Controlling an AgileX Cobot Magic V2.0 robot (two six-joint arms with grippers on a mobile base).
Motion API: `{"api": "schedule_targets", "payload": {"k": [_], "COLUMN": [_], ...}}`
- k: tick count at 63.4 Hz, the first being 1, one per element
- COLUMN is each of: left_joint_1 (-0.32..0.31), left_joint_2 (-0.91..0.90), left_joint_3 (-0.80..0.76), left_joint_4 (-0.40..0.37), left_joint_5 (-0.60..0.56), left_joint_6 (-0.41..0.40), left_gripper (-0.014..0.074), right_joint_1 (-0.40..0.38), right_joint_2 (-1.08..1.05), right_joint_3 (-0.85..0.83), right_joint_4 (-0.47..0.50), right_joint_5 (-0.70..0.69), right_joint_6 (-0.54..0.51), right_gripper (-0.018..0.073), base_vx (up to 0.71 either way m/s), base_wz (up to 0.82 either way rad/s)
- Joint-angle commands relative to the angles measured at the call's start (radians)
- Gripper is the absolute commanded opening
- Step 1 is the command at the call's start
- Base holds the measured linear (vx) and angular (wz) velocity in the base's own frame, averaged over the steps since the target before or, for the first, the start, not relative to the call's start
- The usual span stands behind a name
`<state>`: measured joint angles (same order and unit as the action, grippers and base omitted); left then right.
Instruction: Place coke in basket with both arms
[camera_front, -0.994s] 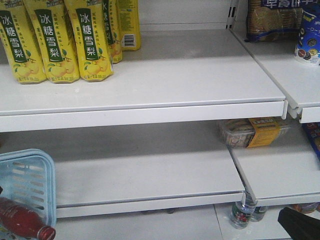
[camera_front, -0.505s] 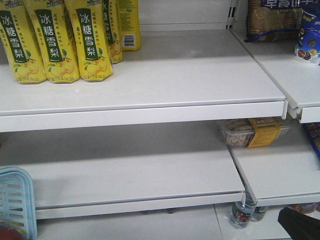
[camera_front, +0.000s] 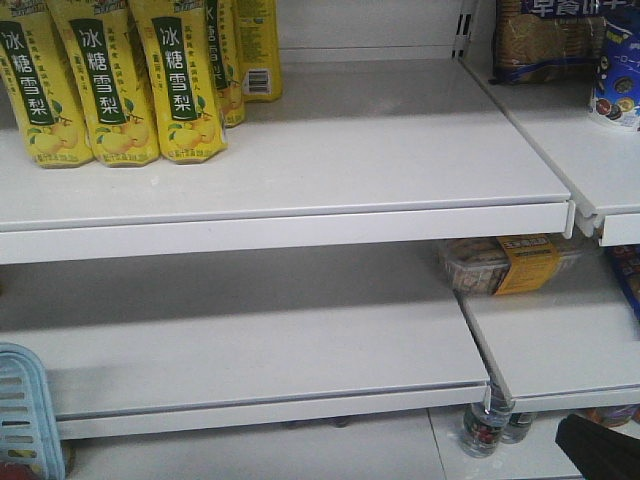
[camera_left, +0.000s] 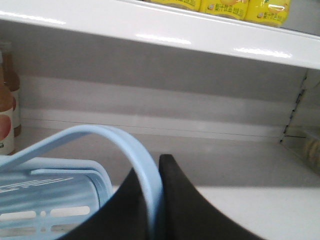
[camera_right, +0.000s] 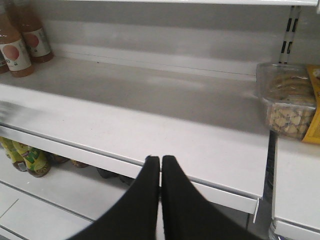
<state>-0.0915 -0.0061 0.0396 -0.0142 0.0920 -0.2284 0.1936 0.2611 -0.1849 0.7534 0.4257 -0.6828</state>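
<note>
The light blue basket shows only as a slotted corner at the bottom left of the front view. In the left wrist view its body hangs low on the left and its strap handle arches up from it. My left gripper is shut on that handle, which runs between the two black fingers. The coke is almost out of view; a red sliver of it shows in the basket at the front view's bottom left corner. My right gripper is shut on nothing, just in front of the middle shelf's edge. It appears as a black shape at the bottom right.
Yellow pear-drink bottles stand on the upper shelf. A clear snack box with a yellow label lies on the middle shelf at the right. Juice bottles stand at its back left. Small bottles sit on the lowest shelf.
The basket has slid left and down until only its corner shows in the front view. The red item in it has almost left the frame. The right arm has not moved.
</note>
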Motion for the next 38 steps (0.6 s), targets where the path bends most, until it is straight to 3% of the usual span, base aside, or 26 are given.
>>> {"api": "schedule_targets", "payload": {"k": [1,38], "left_joint_1": [0.017,0.151], "left_joint_2": [-0.023,-0.023], "left_joint_3": [0.002,0.002], "left_joint_4": [0.026,0.038], "left_joint_5": [-0.14,-0.13], "left_joint_6": [0.004,-0.013], "left_gripper": [-0.0006,-0.0006], "right_joint_1": [-0.002,-0.002], "right_joint_2": [0.006,0.006], "right_joint_3": [-0.027,-0.027], "right_joint_4": [0.02,0.02], "right_joint_5": [-0.049,-0.049], "right_joint_6": [-0.004,-0.004], "right_gripper": [-0.0005,-0.0005], "base_vx": [0.0,0.0], "base_wz": [0.0,0.0]}}
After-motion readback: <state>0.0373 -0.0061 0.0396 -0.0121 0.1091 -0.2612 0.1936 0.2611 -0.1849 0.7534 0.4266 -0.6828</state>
